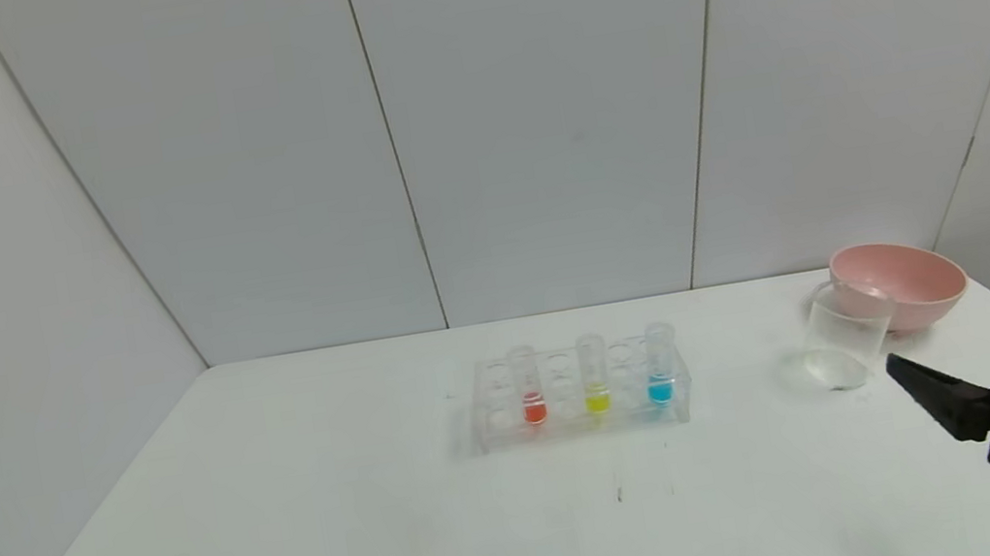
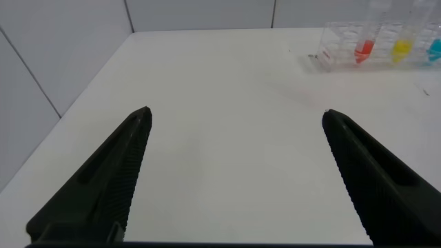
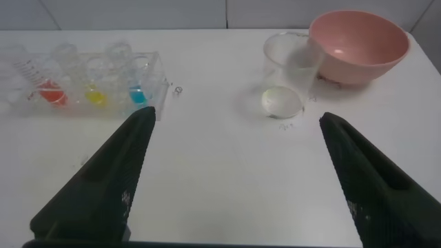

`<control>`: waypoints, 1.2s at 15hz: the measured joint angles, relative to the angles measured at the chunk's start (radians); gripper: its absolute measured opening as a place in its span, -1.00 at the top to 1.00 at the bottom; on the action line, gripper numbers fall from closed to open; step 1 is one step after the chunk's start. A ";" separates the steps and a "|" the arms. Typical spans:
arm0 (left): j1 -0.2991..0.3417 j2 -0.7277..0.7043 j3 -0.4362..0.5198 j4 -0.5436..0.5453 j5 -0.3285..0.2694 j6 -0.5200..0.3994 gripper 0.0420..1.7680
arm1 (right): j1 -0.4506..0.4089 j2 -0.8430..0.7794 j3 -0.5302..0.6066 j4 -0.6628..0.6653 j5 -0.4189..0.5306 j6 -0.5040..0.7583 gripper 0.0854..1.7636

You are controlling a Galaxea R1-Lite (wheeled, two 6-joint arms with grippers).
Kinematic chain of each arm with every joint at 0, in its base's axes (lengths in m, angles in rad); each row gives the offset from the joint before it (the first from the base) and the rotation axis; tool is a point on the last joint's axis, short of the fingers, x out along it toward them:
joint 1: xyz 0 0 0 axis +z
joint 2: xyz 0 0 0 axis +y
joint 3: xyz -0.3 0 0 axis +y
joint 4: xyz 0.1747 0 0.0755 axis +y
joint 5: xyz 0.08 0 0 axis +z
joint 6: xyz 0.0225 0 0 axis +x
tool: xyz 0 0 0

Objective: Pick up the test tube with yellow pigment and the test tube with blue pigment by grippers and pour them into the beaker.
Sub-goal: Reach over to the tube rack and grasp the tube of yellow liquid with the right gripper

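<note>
The test tube with yellow pigment (image 1: 594, 375) stands upright in the middle of a clear rack (image 1: 581, 393) on the white table (image 1: 293, 504). The test tube with blue pigment (image 1: 659, 363) stands upright at the rack's right end. The empty clear beaker (image 1: 844, 342) sits to the right of the rack. My right gripper (image 1: 958, 354) hovers open and empty at the right edge of the head view, near the beaker. The right wrist view shows the yellow tube (image 3: 93, 86), the blue tube (image 3: 136, 84) and the beaker (image 3: 284, 76) beyond the gripper (image 3: 234, 120). My left gripper (image 2: 236, 114) is open over bare table, outside the head view.
A tube with orange-red liquid (image 1: 529, 386) stands at the rack's left end. A pink bowl (image 1: 898, 284) sits just behind the beaker at the table's far right. Grey wall panels (image 1: 530, 116) close off the back and sides.
</note>
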 joint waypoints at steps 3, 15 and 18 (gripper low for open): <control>0.000 0.000 0.000 0.000 0.000 0.000 -1.00 | 0.231 0.136 -0.057 -0.054 -0.210 0.079 -0.94; 0.000 0.000 0.000 0.000 0.000 0.000 -1.00 | 0.518 0.615 -0.315 -0.240 -0.416 0.101 -0.94; 0.000 0.000 0.000 0.000 0.000 0.000 -1.00 | 0.520 0.681 -0.379 -0.233 -0.411 0.099 -0.94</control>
